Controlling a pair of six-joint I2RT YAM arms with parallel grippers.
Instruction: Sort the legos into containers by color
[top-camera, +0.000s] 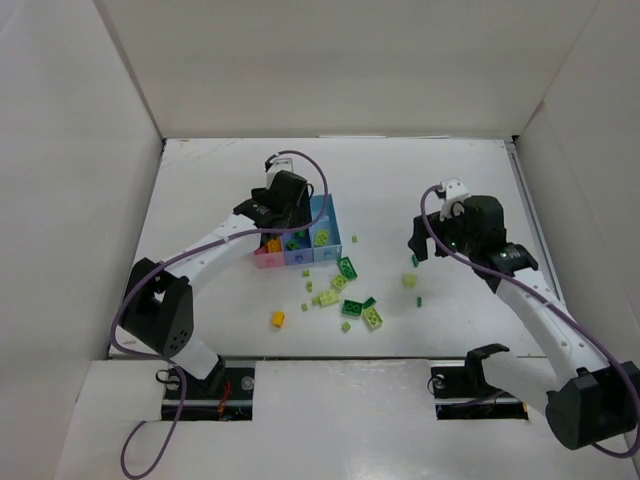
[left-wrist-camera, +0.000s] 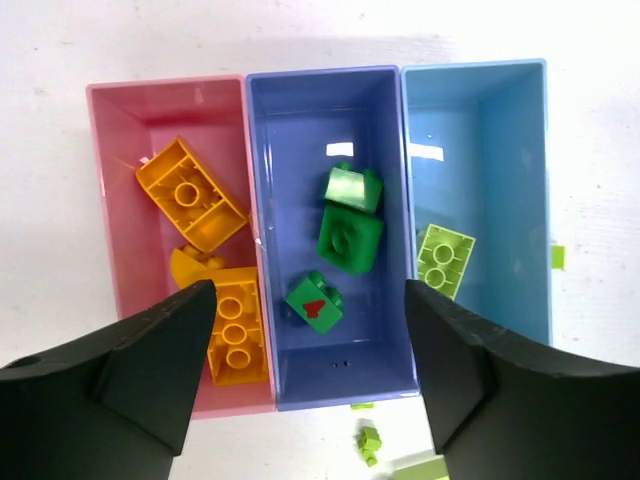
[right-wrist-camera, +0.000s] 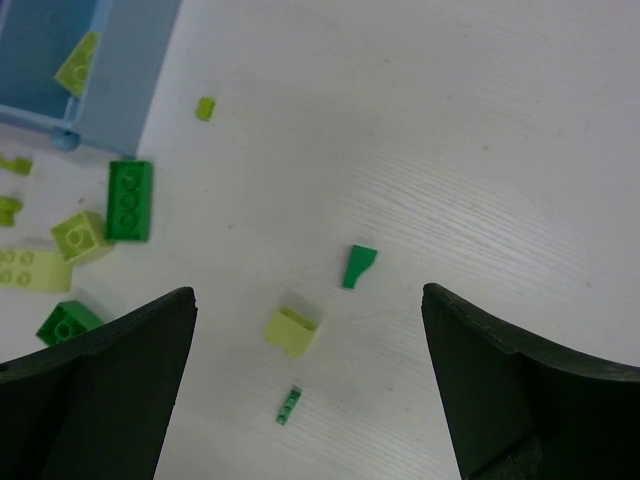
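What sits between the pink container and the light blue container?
The periwinkle blue container, touching both, with dark green legos inside. The left wrist view shows it plainly.

The wide-spread pincer (right-wrist-camera: 308, 292) hangs over 1 pale lime brick (right-wrist-camera: 292, 332) and 1 dark green wedge (right-wrist-camera: 358, 266).

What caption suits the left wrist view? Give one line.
Open left claw over orange studded plastic bricks in pink bin, dark green bricks in periwinkle bin, lime brick in light blue bin.
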